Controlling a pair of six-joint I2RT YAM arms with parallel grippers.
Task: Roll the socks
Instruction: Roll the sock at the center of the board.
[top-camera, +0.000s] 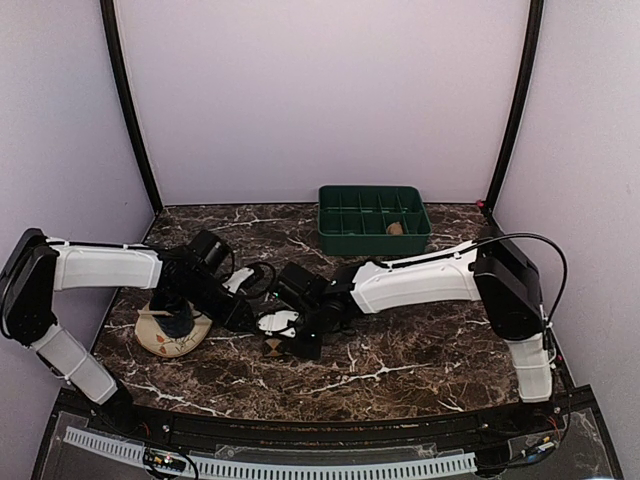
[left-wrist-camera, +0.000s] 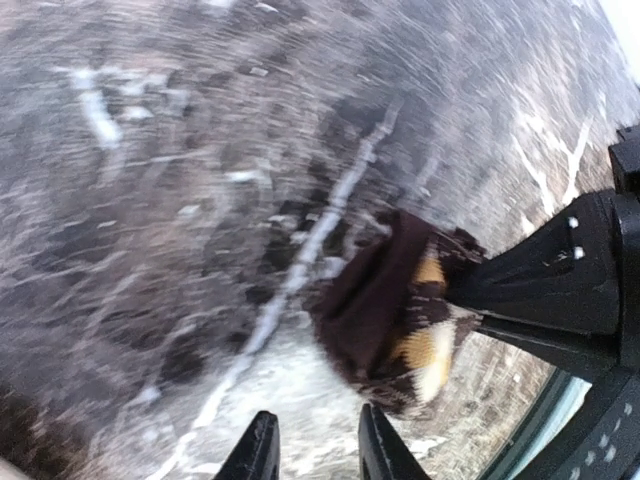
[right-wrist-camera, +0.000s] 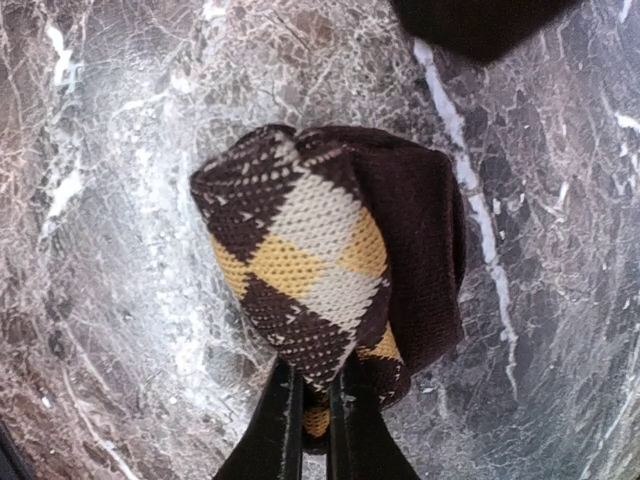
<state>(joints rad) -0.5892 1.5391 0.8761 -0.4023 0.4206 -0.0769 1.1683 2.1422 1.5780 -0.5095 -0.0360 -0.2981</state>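
Brown diamond-check sock (right-wrist-camera: 330, 270) bunched on marble tabletop (right-wrist-camera: 110, 300), right tool (right-wrist-camera: 315, 390) clamped on its edge, likely securing the roll; left tool (left-wrist-camera: 318, 425) beside it, jaws apart, empty

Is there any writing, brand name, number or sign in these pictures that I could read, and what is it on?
None can be read.
The round dish carries orange marks, too small to tell whether they are letters.
The checked sock and the green tray show no lettering.
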